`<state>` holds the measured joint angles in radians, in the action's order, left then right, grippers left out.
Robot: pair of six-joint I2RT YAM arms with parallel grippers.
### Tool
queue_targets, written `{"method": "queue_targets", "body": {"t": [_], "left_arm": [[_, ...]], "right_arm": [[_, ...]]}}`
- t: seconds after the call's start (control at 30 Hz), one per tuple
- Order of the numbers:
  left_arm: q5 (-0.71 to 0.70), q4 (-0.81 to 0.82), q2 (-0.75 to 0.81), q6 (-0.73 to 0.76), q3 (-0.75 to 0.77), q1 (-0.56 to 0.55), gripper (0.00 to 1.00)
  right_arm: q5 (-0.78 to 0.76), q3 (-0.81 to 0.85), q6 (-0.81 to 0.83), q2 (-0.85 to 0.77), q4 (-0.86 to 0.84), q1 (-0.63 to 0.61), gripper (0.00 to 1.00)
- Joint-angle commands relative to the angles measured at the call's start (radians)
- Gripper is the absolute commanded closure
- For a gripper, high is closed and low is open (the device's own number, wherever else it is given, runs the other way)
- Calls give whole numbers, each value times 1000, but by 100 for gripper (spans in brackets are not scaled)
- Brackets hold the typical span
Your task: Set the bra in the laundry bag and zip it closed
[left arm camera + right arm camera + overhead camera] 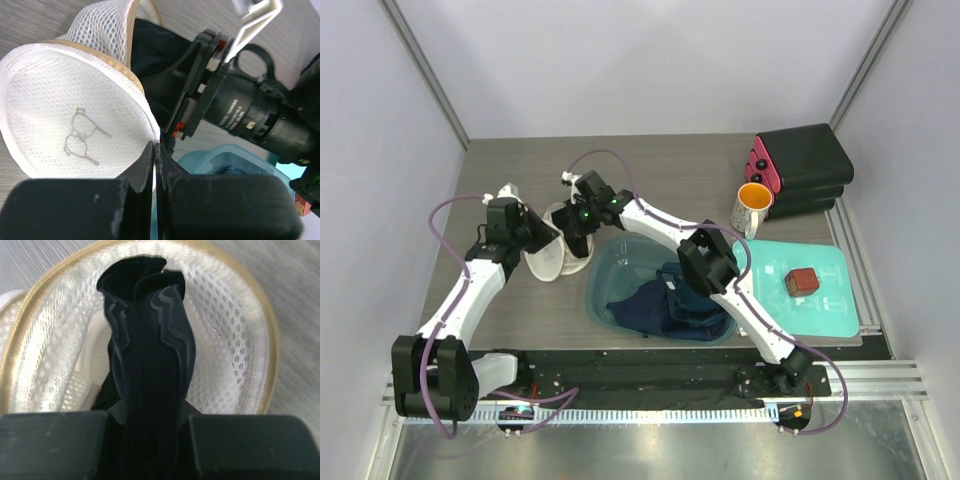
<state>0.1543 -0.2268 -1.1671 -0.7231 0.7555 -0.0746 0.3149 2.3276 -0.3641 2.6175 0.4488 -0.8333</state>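
1. Bag (75,125): white open-weave mesh cloth, see-through in places, edged with a tan woven zip tape; a thin dark emblem sits on one face.
2. Bra (152,50): black soft cloth, with a slight sheen.
3. Left gripper (156,152): matt black plastic, lightly scuffed and dusty.
4. Table (650,165): grey wood-grain top, flat matt finish.
5. Tub (603,262): blue translucent plastic, smooth, a little glossy.
6. Clothes (670,305): navy cloth, crumpled, dull.
7. Mug (745,215): smooth glazed look, pale outside, orange inside.
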Motion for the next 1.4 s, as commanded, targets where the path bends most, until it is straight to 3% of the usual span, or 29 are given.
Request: {"method": "queue_targets", "body": {"t": [0.0, 0.17, 0.47, 0.73, 0.97, 1.2, 1.37], "left_arm": [[7, -32, -17, 36, 64, -5, 100], [4, -39, -32, 30, 68, -5, 100], [-19, -62, -46, 50, 80, -5, 100], [-16, -68, -65, 57, 94, -4, 100], [-7, -69, -69, 60, 96, -5, 100], [-12, -72, -72, 67, 97, -4, 100], [-10, -71, -77, 70, 100, -4, 100]], "right_arm": [[19, -17, -13, -59, -107, 8, 74], [29, -47, -7, -108, -75, 11, 48], [-10, -76, 43, -246, 53, 14, 27], [-33, -122, 70, -355, 108, 37, 17], [-39, -175, 68, -364, 94, 121, 20], [25, -215, 37, -295, 28, 203, 53], [113, -183, 57, -192, -2, 212, 52]]}}
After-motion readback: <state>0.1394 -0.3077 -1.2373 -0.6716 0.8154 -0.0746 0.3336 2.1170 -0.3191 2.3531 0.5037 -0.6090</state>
